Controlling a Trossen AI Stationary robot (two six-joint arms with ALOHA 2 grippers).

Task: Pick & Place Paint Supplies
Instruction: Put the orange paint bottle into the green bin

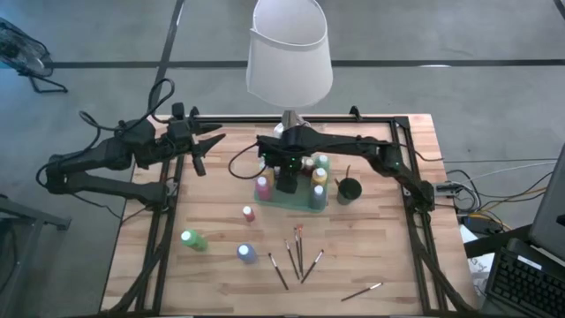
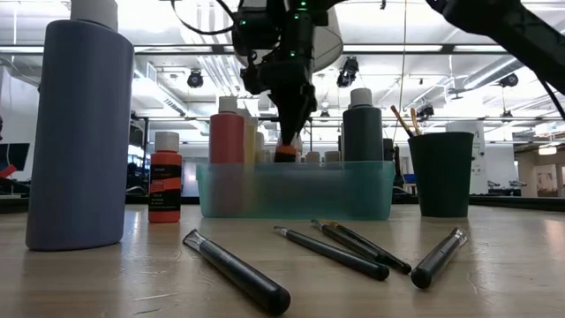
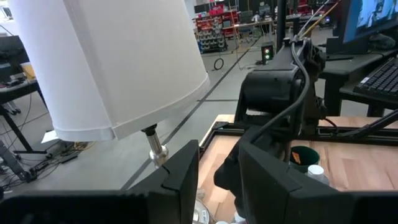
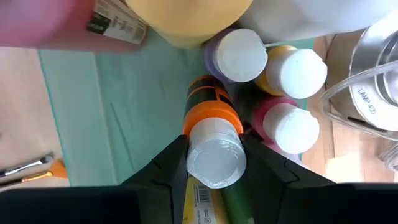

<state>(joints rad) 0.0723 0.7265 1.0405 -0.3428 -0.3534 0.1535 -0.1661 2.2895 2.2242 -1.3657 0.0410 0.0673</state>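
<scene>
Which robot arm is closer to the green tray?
The right. Its end effector is over the green tray, holding an orange bottle. The left end effector waits off near the table's far left edge.

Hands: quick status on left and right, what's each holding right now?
Left hand: empty, parked high over the table's left part; fingers part open.
Right hand: closed on an orange paint bottle, over the teal bin.

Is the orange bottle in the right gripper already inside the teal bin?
Partly. The right gripper clamps the orange bottle by its white cap, upright, its lower end behind the teal bin wall. Whether it touches the floor: cannot tell.
</scene>
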